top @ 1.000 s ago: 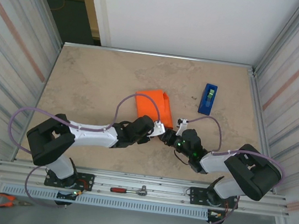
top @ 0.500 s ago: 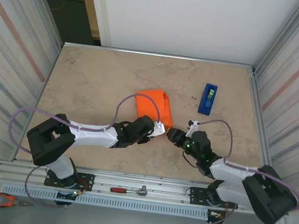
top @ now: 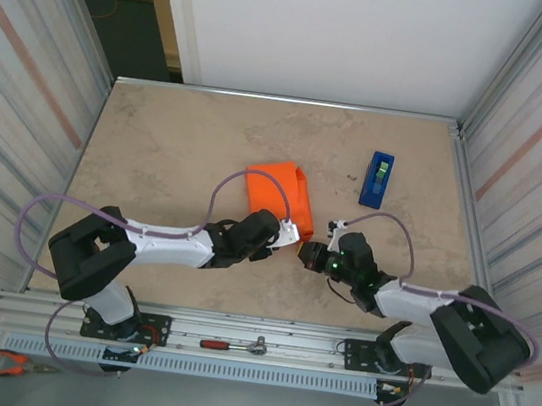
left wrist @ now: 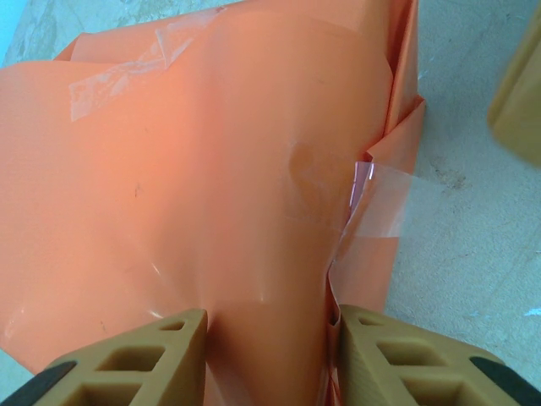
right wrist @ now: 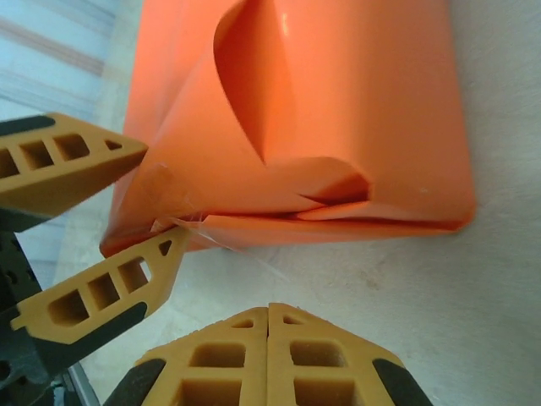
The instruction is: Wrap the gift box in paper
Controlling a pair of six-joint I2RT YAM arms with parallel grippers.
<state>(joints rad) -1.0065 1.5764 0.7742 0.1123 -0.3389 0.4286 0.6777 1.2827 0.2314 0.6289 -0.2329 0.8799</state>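
Paper (left wrist: pixel 169 169) | gripping its near fold in left gripper (left wrist: pixel 270 328) | hovering right gripper (right wrist: pixel 269 320) clenched, empty, just beside | advising pressing overhanging tape (left wrist: pixel 385 207) flat, avoiding tearing.

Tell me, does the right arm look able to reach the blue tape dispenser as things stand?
Probably yes. The tape dispenser stands alone on the table, just beyond the right gripper, whose jaws are shut and empty. The way across looks free.
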